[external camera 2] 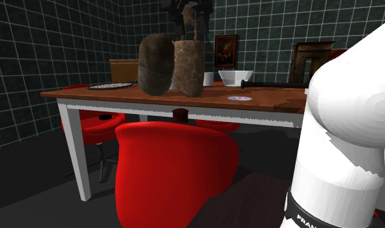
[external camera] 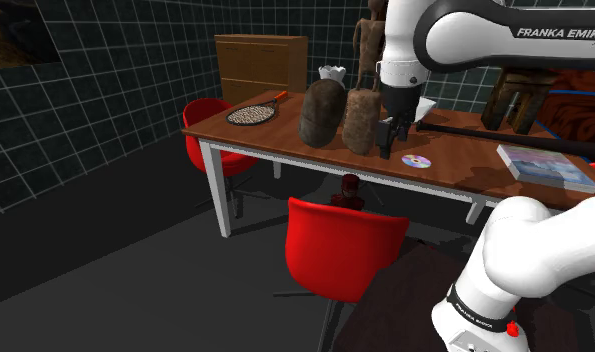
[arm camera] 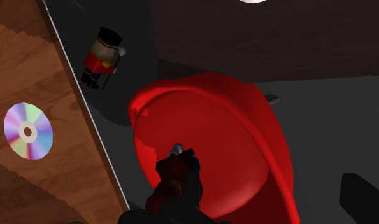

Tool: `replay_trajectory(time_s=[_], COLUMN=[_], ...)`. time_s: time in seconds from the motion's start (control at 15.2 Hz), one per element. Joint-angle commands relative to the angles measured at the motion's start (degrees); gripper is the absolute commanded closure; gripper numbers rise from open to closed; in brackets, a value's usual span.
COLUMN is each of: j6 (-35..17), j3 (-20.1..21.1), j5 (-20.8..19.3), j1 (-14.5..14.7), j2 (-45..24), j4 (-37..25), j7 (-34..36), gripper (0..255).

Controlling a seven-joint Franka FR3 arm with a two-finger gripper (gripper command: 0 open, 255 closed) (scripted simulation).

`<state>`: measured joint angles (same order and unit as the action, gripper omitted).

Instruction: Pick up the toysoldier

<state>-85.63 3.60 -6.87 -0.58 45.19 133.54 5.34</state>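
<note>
Red-coated toysoldier stands upright below the worktop's near edge, apparently on the floor behind the red chair. In the shoulder view the tool hangs above and just right of it, released or clenched I cannot tell, so reaching it means descending outside that edge.

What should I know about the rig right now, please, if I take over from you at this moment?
Claw: hangs above the near edge of the table, by the disc, carrying nothing that I can see.
Toy soldier: red coat, black hat, apparently on the dark floor just off the table edge. A dark red figure also stands on the seat of the red chair, roughly below the claw.
Done: nothing grasped.
Left: settle which figure is meant, descend past the table edge, grasp, lift.
</note>
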Motion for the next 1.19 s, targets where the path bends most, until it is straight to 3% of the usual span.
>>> replay_trajectory(time_s=[0.0, 0.59, 1.12], j6=[0.0, -18.5, -34.8], j3=[0.0, -8.2, -15.5], j5=[0.0, -2.4, -2.0], j1=[0.0, -2.9, -4.5], j2=[0.0, -7.6, -20.2], j4=[0.0, 7.4, 8.4], j7=[0.0, -4.1, -8.9], gripper=[0, 0, 0])
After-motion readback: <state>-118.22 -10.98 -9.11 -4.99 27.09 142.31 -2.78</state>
